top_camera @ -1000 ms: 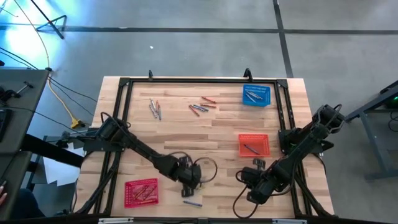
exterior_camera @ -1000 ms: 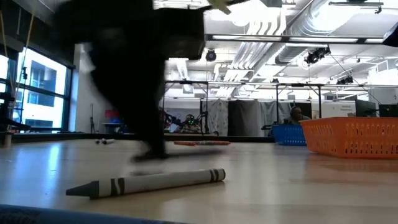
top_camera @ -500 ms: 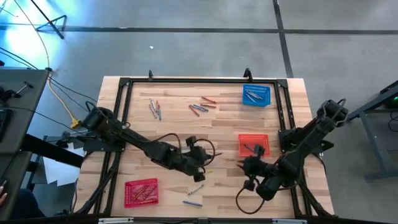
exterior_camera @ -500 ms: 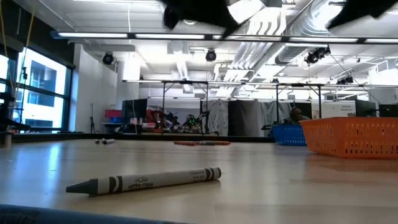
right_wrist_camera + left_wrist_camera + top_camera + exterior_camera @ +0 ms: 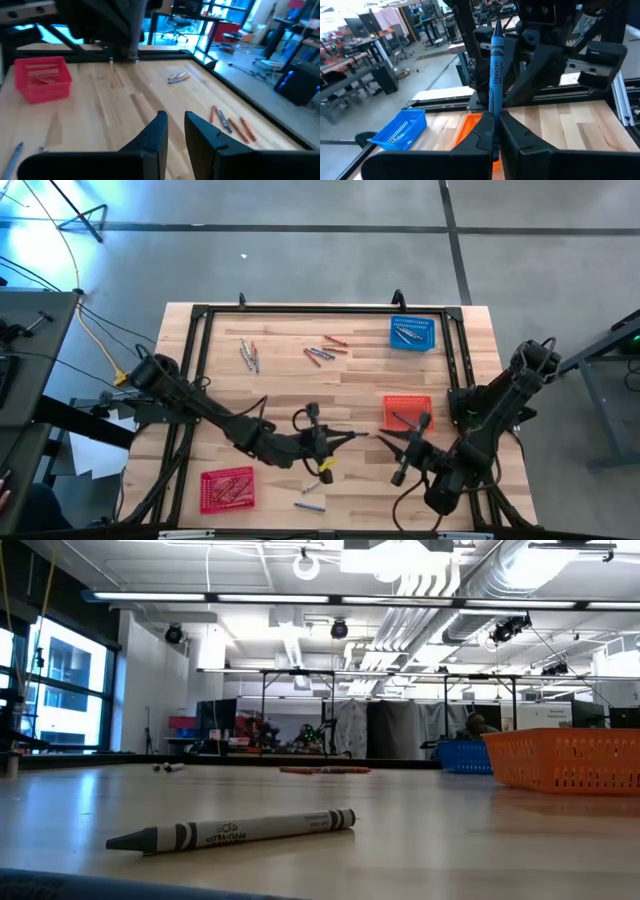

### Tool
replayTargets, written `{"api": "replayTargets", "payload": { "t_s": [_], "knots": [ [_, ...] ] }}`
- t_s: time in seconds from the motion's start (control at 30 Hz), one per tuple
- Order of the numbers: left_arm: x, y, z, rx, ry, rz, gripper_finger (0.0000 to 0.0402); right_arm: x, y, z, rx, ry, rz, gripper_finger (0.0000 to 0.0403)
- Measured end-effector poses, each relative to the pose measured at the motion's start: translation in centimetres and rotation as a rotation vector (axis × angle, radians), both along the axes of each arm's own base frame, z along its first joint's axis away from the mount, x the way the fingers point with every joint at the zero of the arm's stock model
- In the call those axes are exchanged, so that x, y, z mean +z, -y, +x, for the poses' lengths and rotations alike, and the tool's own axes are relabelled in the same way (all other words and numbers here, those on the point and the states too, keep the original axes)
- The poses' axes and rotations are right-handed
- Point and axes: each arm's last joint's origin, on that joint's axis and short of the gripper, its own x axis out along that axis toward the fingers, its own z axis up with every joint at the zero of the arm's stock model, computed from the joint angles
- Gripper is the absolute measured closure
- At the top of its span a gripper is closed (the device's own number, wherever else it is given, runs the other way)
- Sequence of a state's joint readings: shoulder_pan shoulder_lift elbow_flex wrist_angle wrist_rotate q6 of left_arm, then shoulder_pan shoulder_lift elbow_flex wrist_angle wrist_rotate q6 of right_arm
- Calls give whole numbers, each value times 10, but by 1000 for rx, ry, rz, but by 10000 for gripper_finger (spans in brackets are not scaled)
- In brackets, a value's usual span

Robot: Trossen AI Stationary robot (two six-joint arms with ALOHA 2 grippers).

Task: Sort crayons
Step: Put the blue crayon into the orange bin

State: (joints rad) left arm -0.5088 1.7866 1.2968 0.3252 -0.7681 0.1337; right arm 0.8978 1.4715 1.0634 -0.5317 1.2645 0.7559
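My left gripper [image 5: 345,437] hangs above the table's middle, pointing level toward the right edge, shut on a blue crayon [image 5: 495,70]. My right gripper [image 5: 386,443] faces it from the right, open by a narrow gap [image 5: 175,127] with nothing in it. Loose crayons lie flat at the far left [image 5: 249,355] and far middle [image 5: 325,350]. Two more [image 5: 311,495] lie near the front edge. One of these is a grey crayon [image 5: 235,831] lying on its side in the low view. My left gripper pinches the blue crayon's blunt end [image 5: 494,114] between its two fingers. The crayon runs on along the fingers, its pointed tip [image 5: 496,25] sticking out far past the fingertips toward my right arm. It is lifted clear of the table.
A blue basket [image 5: 412,332] with grey crayons stands at the far right. An orange basket [image 5: 408,412] sits right of centre, just behind my right gripper. A red basket [image 5: 227,488] with red crayons is at the near left. A black frame [image 5: 300,309] rims the table.
My left gripper has risen from the table near the front edge with the blue crayon. It has tipped from pointing down to level and gone right and farther in. My right gripper has risen a little and swung level to face the left one.
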Motion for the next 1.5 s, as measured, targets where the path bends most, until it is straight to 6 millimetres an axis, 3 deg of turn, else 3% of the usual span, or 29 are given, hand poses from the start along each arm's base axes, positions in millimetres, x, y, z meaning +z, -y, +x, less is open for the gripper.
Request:
{"api": "replayTargets", "payload": {
  "t_s": [0.43,0.77,1.0,1.5],
  "knots": [
    [-2,4,-1,20,16,-32,401,12,-6,17,117,-22,-41,340],
    [-7,7,1,15,12,-36,401,16,6,34,100,-28,-58,275],
    [-9,7,1,16,1,-30,401,19,7,37,103,-11,-61,250],
    [-24,11,9,14,-1,-32,401,32,-1,43,225,40,-62,245]
  ]
}}
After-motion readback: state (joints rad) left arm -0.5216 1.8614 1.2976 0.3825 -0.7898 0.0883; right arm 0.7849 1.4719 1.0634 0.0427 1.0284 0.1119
